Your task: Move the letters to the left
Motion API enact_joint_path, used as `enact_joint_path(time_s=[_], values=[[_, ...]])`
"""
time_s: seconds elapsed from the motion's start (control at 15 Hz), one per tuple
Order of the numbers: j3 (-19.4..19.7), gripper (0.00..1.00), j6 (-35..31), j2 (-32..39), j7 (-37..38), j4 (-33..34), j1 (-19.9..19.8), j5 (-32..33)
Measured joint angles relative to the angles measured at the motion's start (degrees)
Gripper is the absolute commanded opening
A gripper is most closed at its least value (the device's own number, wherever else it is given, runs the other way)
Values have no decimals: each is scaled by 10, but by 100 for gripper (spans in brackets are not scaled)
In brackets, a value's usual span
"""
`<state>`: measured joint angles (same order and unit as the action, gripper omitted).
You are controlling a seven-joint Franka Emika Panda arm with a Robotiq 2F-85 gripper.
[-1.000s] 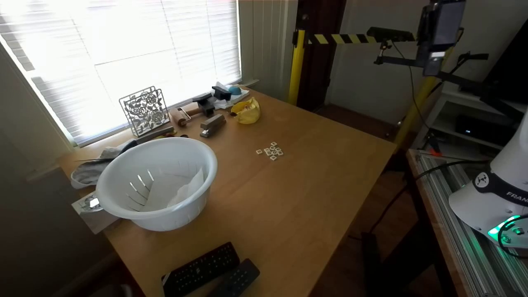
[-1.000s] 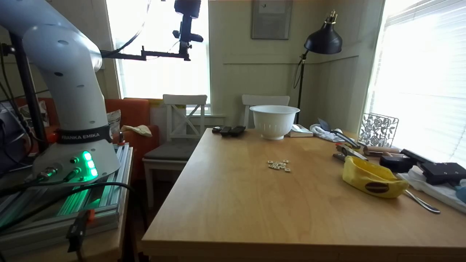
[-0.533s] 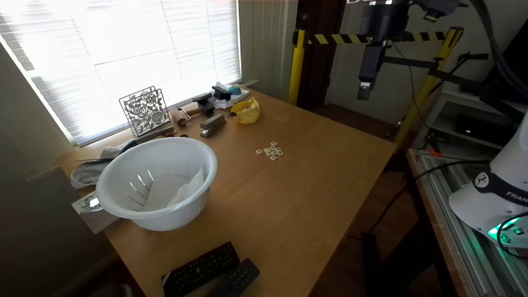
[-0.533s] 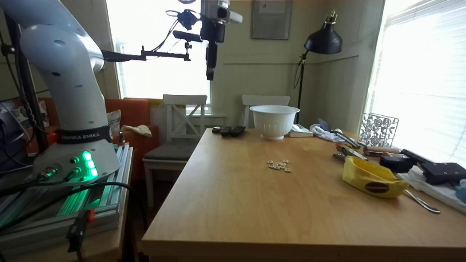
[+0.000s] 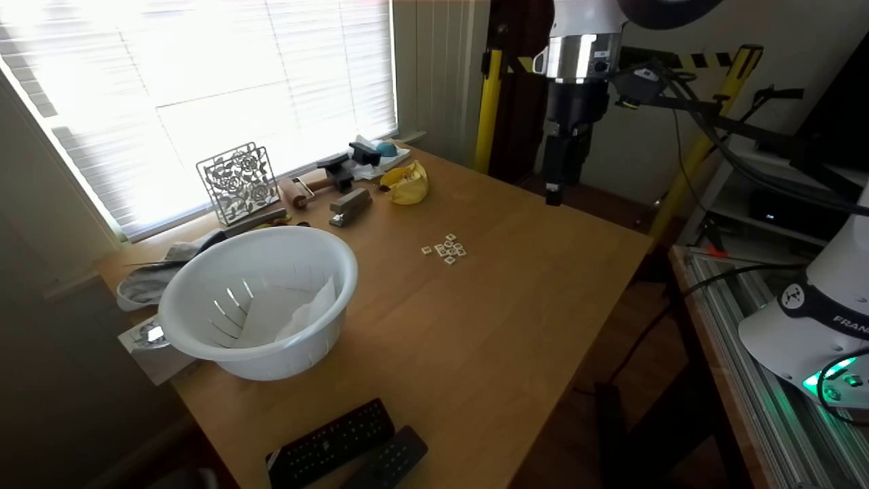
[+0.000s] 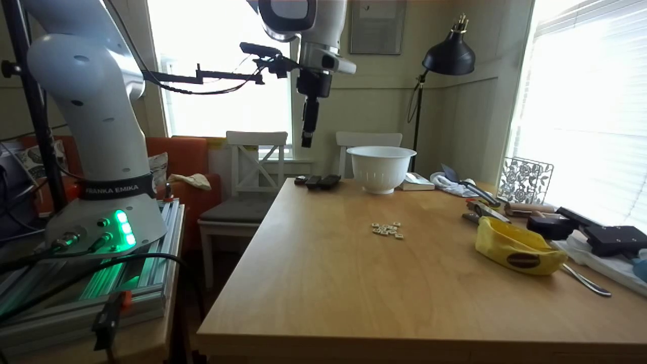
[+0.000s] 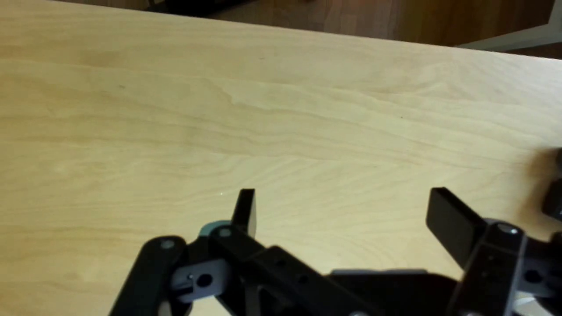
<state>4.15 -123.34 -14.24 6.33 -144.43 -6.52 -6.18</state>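
The letters are a loose cluster of small whitish flat tiles on the wooden table. They show in both exterior views, the cluster [image 5: 451,250] near mid-table and the same cluster [image 6: 385,230]. They are out of the wrist view. My gripper hangs pointing down above the table, high and apart from the letters, in both exterior views [image 5: 553,195] [image 6: 307,139]. In the wrist view the gripper [image 7: 344,208] is open, its black fingertips wide apart with only bare table between them.
A large white bowl [image 5: 271,363] stands on the table, with black remotes [image 5: 333,441] near it. A yellow pouch [image 6: 515,250], a stapler [image 5: 350,206] and a patterned wire holder [image 5: 241,183] line the window side. The table edge [image 7: 281,27] crosses the top of the wrist view.
The arm has swung into view over the table and come down. In an exterior view the gripper moved left and lower, in another right and lower. The letters have not moved.
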Motion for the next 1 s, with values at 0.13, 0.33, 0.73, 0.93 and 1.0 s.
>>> enact_joint_path(time_s=[0.13, 0.33, 0.73, 0.93, 1.0], values=[[0, 100, 0, 2, 0, 4, 0, 0], [0, 100, 0, 2, 0, 6, 0, 0], [0, 100, -80, 47, 31, 14, 1, -14], [0, 100, -119, 104, 30, 37, 6, -19], [0, 100, -134, 123, 30, 45, 8, -19]])
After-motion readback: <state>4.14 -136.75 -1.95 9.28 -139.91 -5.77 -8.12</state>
